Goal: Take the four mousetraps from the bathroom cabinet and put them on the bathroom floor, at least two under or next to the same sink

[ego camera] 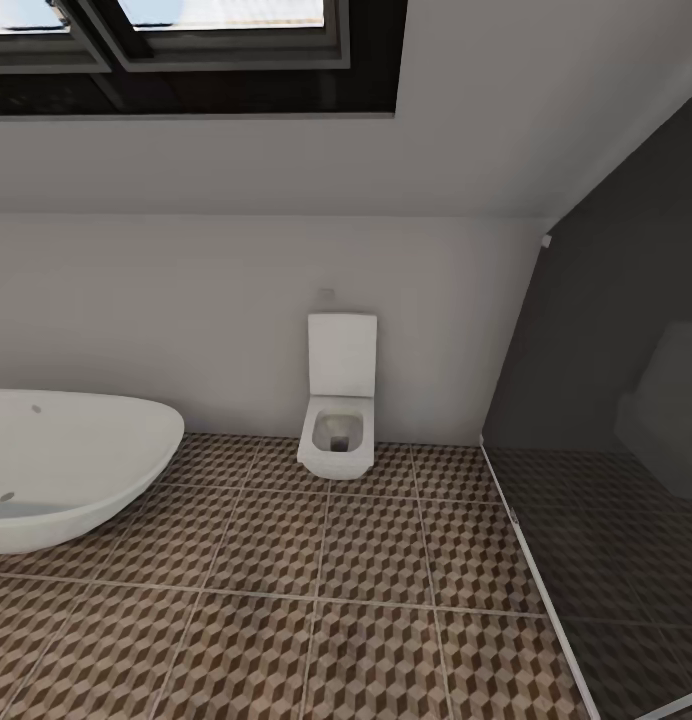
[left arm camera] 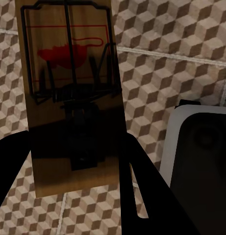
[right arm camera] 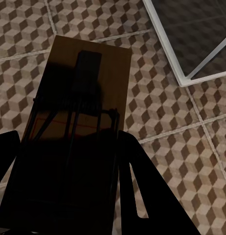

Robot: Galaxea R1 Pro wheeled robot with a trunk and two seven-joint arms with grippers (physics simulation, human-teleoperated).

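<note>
In the left wrist view a tan mousetrap (left arm camera: pixel 69 58) with a dark wire frame and a red spot stands between the dark fingers of my left gripper (left arm camera: pixel 74 147), which is shut on it above the cube-patterned bathroom floor (left arm camera: pixel 162 73). My right gripper (right arm camera: pixel 66 142) is likewise shut on a second mousetrap (right arm camera: pixel 88 73), held over the same tiles (right arm camera: pixel 162 107). The head view looks across the bathroom floor (ego camera: pixel 316 560). The cabinet and the sink are out of view.
A white oval bathtub (ego camera: pixel 66 470) sits at the left and a square white toilet (ego camera: pixel 338 400) stands against the far wall. A dark glass shower partition (ego camera: pixel 606 480) with a pale floor rail (right arm camera: pixel 167 39) closes the right side. Skylights (ego camera: pixel 186 40) run overhead.
</note>
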